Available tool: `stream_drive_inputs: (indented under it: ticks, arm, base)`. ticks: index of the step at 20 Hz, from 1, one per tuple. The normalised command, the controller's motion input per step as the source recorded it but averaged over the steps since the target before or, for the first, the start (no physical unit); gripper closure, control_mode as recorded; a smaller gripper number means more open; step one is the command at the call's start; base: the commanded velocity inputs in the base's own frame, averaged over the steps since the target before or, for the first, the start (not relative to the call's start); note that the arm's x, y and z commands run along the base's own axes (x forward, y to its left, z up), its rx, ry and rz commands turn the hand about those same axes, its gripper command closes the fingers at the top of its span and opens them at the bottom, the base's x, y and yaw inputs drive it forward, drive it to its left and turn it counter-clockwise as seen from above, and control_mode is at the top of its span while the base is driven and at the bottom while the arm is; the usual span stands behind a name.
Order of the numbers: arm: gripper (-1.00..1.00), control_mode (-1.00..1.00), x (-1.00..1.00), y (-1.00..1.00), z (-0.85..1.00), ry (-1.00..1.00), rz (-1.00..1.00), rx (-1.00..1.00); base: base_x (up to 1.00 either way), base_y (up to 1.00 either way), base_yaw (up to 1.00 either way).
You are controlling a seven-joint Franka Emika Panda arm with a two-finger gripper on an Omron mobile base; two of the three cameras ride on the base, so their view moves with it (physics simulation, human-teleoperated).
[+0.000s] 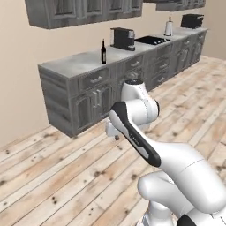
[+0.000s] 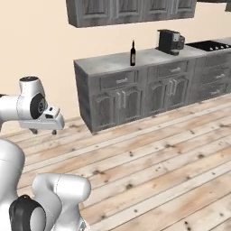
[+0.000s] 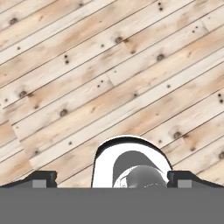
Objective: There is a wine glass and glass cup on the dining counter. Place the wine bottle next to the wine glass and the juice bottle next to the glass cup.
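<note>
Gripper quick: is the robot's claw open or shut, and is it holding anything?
Gripper: open, holding nothing, pointing down at the wooden floor.

Wine bottle (image 1: 103,52) label too small to read; wall cabinets (image 2: 131,11) cut off.

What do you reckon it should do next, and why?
Probably drive closer to the wall counter, since the wine bottle stands upright there, across a stretch of wooden floor and seemingly out of the arm's reach. The gripper hangs open and empty, pointing down at bare floor planks, so nothing is held yet and a grasp cannot start from here.
</note>
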Motion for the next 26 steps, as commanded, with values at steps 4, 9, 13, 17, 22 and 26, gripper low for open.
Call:
stream_drive_inputs:
  ticks: [4, 9, 13, 17, 22, 26]
  arm:
    - [-1.00, 1.00, 0.00, 0.00, 0.00, 0.00, 0.00, 0.00]
    - [-1.00, 1.00, 0.00, 0.00, 0.00, 0.00, 0.00, 0.00]
    - [-1.00, 1.00, 0.00, 0.00, 0.00, 0.00, 0.00, 0.00]
    - [-1.00, 1.00, 0.00, 0.00, 0.00, 0.00, 0.00, 0.00]
    - [-1.00, 1.00, 0.00, 0.00, 0.00, 0.00, 0.00, 0.00]
    - [-1.00, 1.00, 0.00, 0.00, 0.00, 0.00, 0.00, 0.00]
  base:
    - [0.54, 0.21, -0.59]
    - [0.48, 0.22, -0.64]
    - [0.68, 0.19, -0.44]
    - [0.90, 0.14, -0.17]
    - [0.93, 0.11, -0.09]
    - [0.94, 0.09, 0.00]
